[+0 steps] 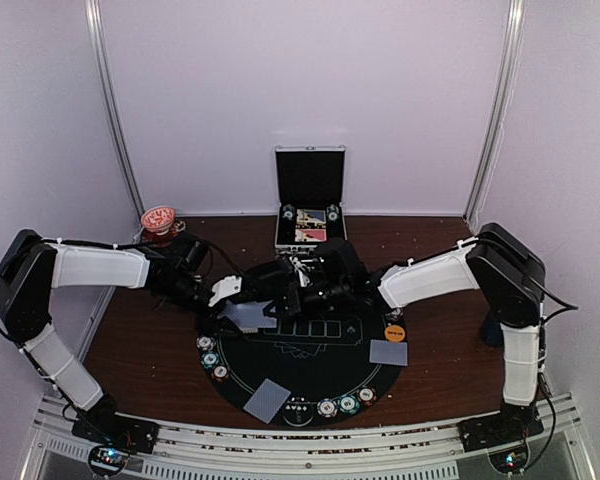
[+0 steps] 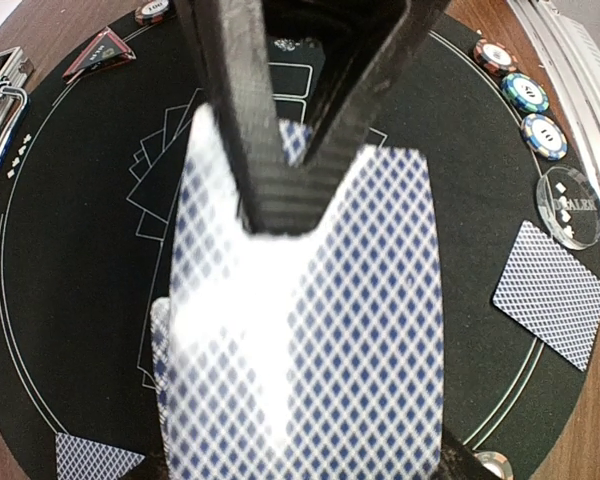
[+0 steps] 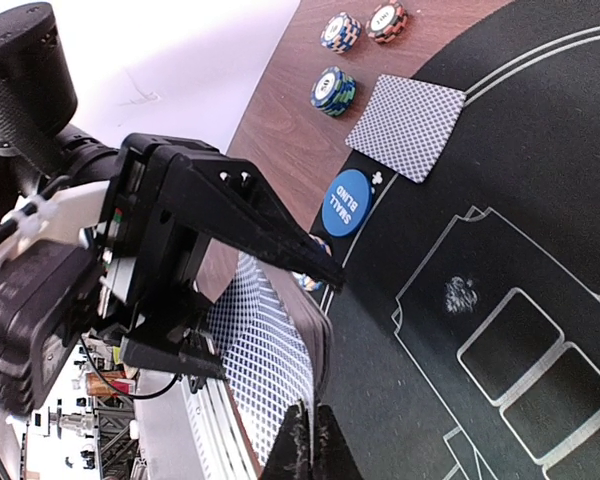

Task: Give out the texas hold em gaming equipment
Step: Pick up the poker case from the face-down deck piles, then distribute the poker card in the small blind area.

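My left gripper (image 1: 242, 308) is shut on a deck of blue-patterned playing cards (image 2: 310, 330) above the left part of the black round mat (image 1: 310, 375). My right gripper (image 3: 310, 445) is shut on the far edge of the deck's top card (image 3: 275, 350); its black fingers (image 2: 280, 190) pinch that card in the left wrist view. Dealt cards lie face down at the mat's front left (image 1: 267, 400) and right (image 1: 388, 352). Striped chips (image 2: 528, 92) sit along the rim. A blue small-blind disc (image 3: 345, 202) and an orange disc (image 1: 394, 333) lie on the mat.
An open silver case (image 1: 310, 195) stands at the back of the table. A red-and-white cup (image 1: 159, 218) sits at the back left. A clear dealer button (image 2: 570, 205) lies near a dealt card (image 2: 552, 293). More chips (image 1: 340, 405) line the mat's front rim.
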Available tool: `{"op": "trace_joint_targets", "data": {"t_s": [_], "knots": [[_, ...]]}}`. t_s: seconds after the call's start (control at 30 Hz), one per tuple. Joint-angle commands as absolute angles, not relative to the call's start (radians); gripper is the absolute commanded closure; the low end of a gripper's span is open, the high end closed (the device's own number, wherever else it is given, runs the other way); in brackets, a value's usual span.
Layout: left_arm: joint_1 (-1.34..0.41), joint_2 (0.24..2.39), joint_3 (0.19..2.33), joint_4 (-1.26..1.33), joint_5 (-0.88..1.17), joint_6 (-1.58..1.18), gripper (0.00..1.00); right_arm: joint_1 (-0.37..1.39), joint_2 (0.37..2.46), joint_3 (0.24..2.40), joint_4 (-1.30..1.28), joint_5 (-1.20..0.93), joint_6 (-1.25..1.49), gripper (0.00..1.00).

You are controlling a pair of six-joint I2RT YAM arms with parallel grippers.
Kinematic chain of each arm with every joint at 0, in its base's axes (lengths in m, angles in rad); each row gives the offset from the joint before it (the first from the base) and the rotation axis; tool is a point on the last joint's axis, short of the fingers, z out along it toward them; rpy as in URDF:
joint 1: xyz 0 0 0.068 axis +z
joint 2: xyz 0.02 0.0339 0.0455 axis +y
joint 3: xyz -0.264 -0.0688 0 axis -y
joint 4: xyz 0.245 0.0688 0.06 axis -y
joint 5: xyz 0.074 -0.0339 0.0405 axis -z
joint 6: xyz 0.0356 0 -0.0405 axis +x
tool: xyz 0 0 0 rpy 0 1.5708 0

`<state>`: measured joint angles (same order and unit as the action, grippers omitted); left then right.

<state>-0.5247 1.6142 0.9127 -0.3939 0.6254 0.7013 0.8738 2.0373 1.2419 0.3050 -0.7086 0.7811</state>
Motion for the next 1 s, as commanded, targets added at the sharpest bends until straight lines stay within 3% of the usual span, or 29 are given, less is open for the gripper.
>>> {"op": "trace_joint_targets", "data": {"t_s": [0.0, 0.37, 0.97], "knots": [[-0.522, 1.608, 0.917, -0.377, 0.642, 0.712, 0.39, 0.847, 1.954, 1.184, 0.343, -0.735, 0.797, 1.0], [-0.48, 1.553, 0.932, -0.43, 0.618, 0.729, 0.39, 0.773, 1.865, 1.127, 0.395, -0.701, 0.809, 1.0], [-0.434, 1.439, 0.983, -0.58, 0.599, 0.768, 0.38, 0.812, 2.367, 1.627, 0.456, -0.723, 0.929, 1.0]]}}
